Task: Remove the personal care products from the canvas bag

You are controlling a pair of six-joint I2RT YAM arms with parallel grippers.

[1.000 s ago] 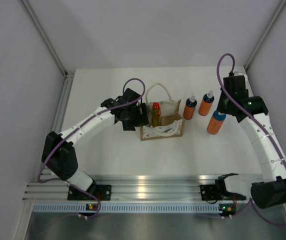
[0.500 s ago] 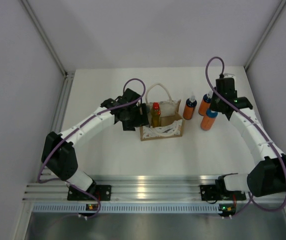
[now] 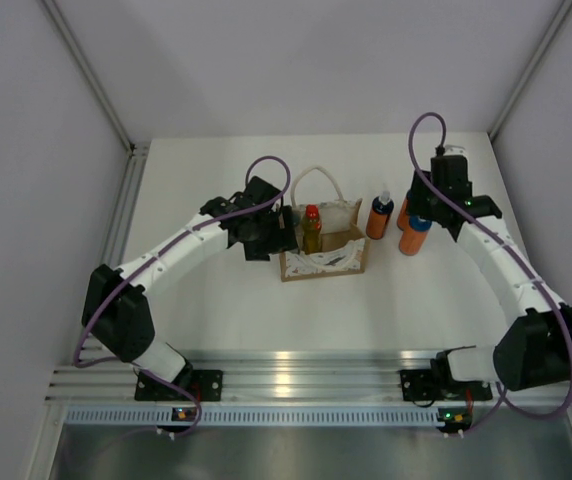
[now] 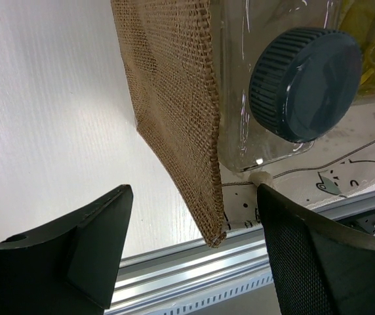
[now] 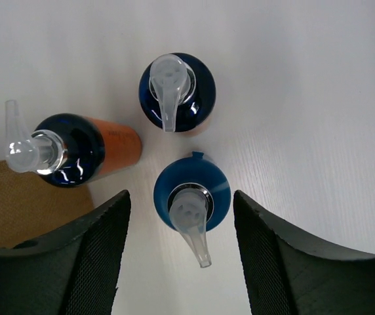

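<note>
the bag [image 3: 323, 250] stands upright mid-table, mouth up. by my reading the job is a bit past halfway: three of the five bottles are out, standing in a tight cluster just right of the bag, and two are left inside. the first dark-capped bottle [image 3: 380, 217] is closest to the bag, the second dark-capped bottle [image 5: 177, 92] is beyond it, and the light-blue-capped bottle [image 5: 192, 197] is on the side away from the bag. the red-capped bottle [image 3: 312, 228] pokes out of the bag near its left wall.

the right gripper [image 5: 179, 195] hangs over the cluster with its jaws spread, the light-blue cap between them and apparently free of both. the left gripper [image 4: 194, 197] is wide too, holding nothing, straddling the bag's left wall.

only the left wrist view shows the grey-capped bottle [image 4: 305, 84], tucked just inside that wall; from above i cannot make it out. only the right wrist view shows the gaps beside the light-blue cap, since the arm hides them from overhead.
</note>
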